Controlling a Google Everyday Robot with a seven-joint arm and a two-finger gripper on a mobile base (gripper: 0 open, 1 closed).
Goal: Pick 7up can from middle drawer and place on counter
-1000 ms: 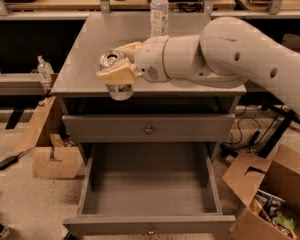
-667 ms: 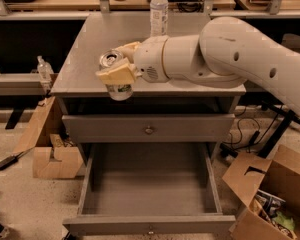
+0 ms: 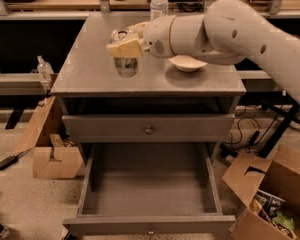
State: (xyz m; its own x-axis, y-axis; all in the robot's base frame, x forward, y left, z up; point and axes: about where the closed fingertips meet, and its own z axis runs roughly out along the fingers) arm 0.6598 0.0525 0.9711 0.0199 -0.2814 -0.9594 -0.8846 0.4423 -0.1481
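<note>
End effector (image 3: 124, 48) clenched on 7up can (image 3: 126, 66), upper left-centre of frame, over the desk (image 3: 90, 79). Vs earlier frame: arm has carried the can from the desk's front-left edge further in; white bowl (image 3: 187, 63) now uncovered just right of it. Can't tell if can touches desk. Can label unreadable. Clear bottle (image 3: 159, 4) behind. Middle drawer (image 3: 150, 194) pulled out, bottom centre.
</note>
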